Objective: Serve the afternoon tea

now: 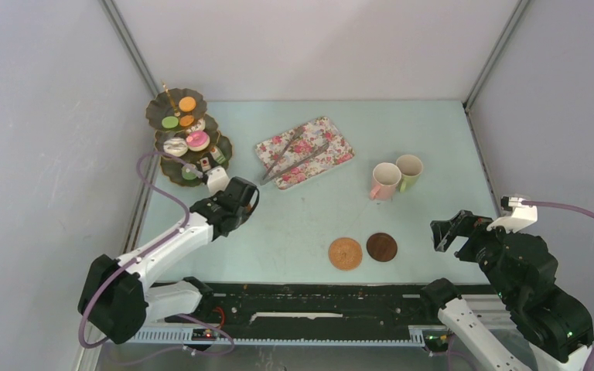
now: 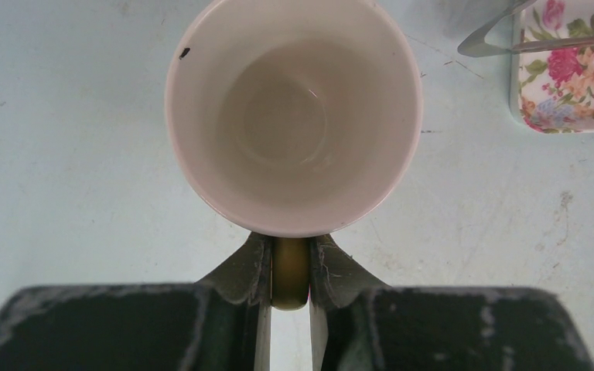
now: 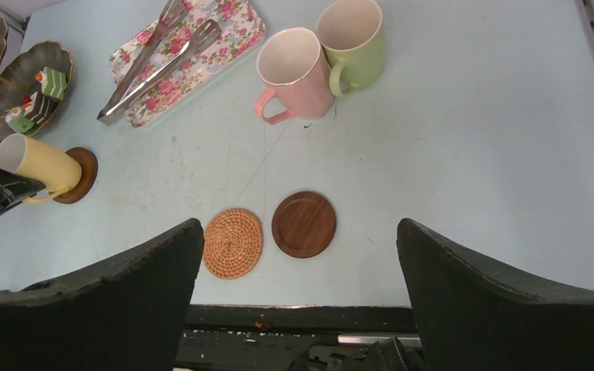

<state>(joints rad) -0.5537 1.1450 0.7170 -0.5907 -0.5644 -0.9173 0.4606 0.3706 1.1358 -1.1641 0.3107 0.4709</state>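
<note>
My left gripper [image 2: 290, 259] is shut on the handle [image 2: 290, 278] of the yellow mug [image 2: 294, 116], whose cream inside faces the camera. In the right wrist view the yellow mug [image 3: 39, 166] sits over a brown coaster [image 3: 85, 168] beside the stand's lowest tier [image 3: 27, 97]. In the top view my left gripper [image 1: 240, 199] hides the mug. The pink mug [image 1: 384, 181] and green mug [image 1: 409, 170] stand together at mid right. A woven coaster [image 1: 346, 253] and a dark wooden coaster [image 1: 381, 246] lie near the front. My right gripper [image 1: 445, 232] is open and empty.
The dark three-tier stand [image 1: 188, 139] with toy cakes and macarons stands at the back left, close to my left arm. The flowered tray [image 1: 304, 151] holds the metal tongs [image 1: 290, 158] at the back centre. The black base rail [image 1: 317, 305] runs along the near edge.
</note>
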